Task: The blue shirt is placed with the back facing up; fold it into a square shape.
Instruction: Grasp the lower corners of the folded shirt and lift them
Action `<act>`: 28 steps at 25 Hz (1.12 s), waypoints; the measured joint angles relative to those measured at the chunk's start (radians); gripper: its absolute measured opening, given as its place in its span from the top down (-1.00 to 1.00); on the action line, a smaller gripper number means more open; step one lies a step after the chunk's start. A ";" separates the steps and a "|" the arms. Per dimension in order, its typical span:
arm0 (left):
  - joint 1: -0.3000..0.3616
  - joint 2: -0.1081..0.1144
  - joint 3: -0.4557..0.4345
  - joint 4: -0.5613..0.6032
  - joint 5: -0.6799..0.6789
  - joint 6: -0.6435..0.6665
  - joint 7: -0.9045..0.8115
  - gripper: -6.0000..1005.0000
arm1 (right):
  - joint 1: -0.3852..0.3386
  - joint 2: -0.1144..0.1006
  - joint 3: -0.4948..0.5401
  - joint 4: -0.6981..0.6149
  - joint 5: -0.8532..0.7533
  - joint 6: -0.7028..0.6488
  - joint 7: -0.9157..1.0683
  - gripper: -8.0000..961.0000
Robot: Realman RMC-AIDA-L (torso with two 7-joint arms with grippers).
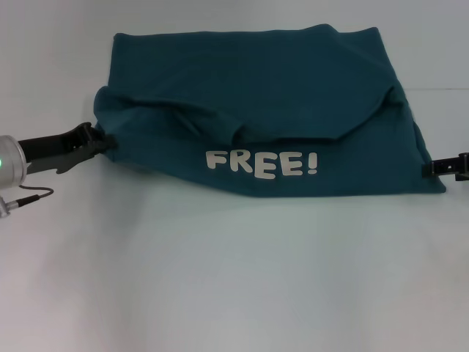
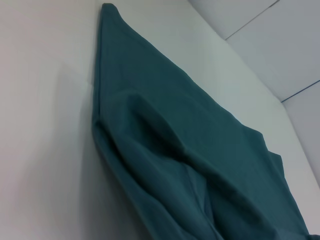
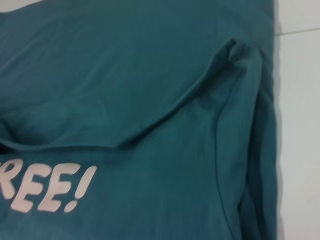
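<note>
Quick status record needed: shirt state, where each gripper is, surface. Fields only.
shirt: the blue shirt lies partly folded, a flap turned over so the white FREE! print shows near its front edge
shape: uneven and wrinkled, not yet square
left gripper: at the shirt's left edge, touching the fabric
right gripper: at the shirt's right edge, low corner
surface: white table

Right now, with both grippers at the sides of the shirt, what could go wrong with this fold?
The blue shirt has a loose, sagging flap above the FREE! print, so the fold may settle crooked. The left gripper and right gripper sit at opposite edges at uneven heights; pulling away could drag the cloth and leave a lopsided shape.
</note>
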 joint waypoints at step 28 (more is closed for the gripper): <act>0.010 -0.012 0.002 -0.009 0.000 -0.003 0.002 0.96 | 0.011 0.067 -0.016 0.065 0.008 0.183 -0.024 -0.67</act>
